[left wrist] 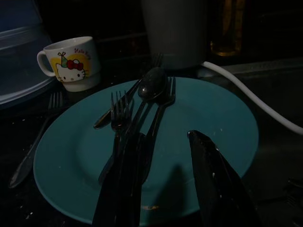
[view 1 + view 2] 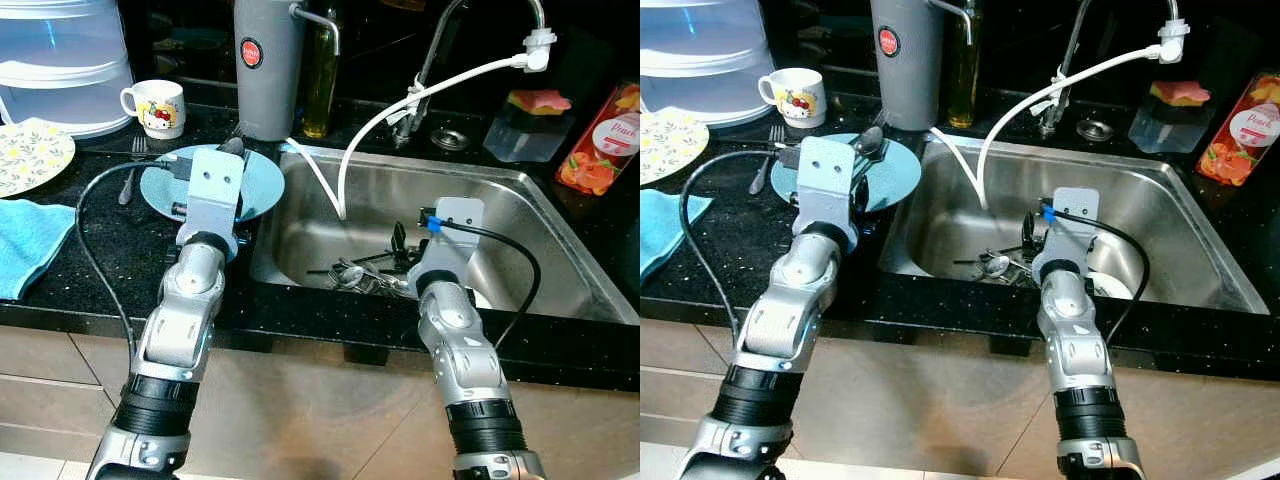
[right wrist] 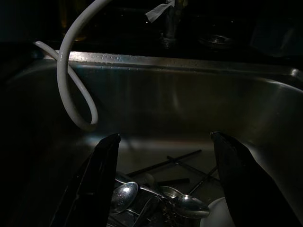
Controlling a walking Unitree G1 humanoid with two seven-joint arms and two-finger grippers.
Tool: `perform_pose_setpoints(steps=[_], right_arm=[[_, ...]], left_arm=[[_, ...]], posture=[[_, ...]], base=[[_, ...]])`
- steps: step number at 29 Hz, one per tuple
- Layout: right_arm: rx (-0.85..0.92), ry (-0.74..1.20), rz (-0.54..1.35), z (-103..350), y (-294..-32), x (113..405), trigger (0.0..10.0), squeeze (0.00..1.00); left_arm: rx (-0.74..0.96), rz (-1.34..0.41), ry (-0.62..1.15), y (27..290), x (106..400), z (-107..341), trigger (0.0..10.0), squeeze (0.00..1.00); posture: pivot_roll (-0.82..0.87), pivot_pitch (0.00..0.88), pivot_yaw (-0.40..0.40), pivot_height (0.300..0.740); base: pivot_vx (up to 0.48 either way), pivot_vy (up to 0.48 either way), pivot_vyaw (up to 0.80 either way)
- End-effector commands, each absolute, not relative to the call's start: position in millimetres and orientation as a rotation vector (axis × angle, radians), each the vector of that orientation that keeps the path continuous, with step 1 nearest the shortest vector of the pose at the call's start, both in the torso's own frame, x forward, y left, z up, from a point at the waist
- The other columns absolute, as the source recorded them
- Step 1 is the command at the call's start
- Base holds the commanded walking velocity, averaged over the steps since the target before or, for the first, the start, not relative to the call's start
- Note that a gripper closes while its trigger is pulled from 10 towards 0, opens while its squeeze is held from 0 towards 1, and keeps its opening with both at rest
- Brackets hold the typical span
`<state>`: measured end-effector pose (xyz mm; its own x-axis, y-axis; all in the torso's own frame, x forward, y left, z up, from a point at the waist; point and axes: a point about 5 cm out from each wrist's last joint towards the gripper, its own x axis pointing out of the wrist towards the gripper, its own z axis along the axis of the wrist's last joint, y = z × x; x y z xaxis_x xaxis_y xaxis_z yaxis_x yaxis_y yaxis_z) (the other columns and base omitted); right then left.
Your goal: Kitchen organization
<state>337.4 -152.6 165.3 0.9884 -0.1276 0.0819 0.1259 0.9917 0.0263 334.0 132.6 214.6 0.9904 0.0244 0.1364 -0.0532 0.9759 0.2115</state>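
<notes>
Two hands at work over a black counter (image 2: 100, 250) and steel sink (image 2: 520, 200). Left hand (image 1: 173, 182) over the near edge of a teal plate (image 1: 208, 118), fingers (image 1: 215, 179) spread, gripping nothing. On the plate: a spoon (image 1: 151, 85) and forks (image 1: 118, 113), piled together toward the far side, handles pointing at the hand. One more fork (image 1: 35, 142) on the counter just beside the plate. Hello Kitty mug (image 2: 157, 106) behind the plate, upright, apart from it. Grey canister (image 2: 268, 65) and oil bottle (image 2: 321, 75) behind, by the sink's rim. Floral plate (image 2: 30, 152) and blue cloth (image 2: 30, 240) at the far left; clear stacked container (image 2: 60, 60) behind them.

Right hand (image 3: 165, 184) just over the sink, fingers (image 3: 94, 179) wide apart, empty, above a heap of cutlery (image 3: 156, 198) — spoons and dark thin pieces, possibly chopsticks — on the sink floor. White dish (image 2: 1110, 285) partly seen next to the heap. White hose (image 2: 400, 100) running from the tap (image 2: 440, 50) down into the sink, looping against the back wall. Sponge box (image 2: 530, 120) and juice carton (image 2: 603, 140) on the counter at the sink's right rear.
</notes>
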Motion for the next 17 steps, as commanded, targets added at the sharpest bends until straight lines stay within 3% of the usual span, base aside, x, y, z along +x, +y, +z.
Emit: perform_pose_setpoints(steps=[1, 17], right_arm=[[0.029, -0.076, -0.129, 164.2, -153.5, 336.6, 10.0, 0.00], [0.034, -0.080, -0.129, 164.5, -151.8, 337.3, 10.0, 0.00]], left_arm=[[0.231, 0.049, -0.119, 133.8, 333.9, 212.9, 10.0, 0.00], [0.119, 0.103, 0.018, 141.2, 345.6, 217.7, 10.0, 0.00]], posture=[[0.22, 0.017, -0.084, 0.740], [0.22, 0.001, -0.074, 0.740]], base=[[0.000, 0.000, 0.00], [0.000, 0.000, 0.00]])
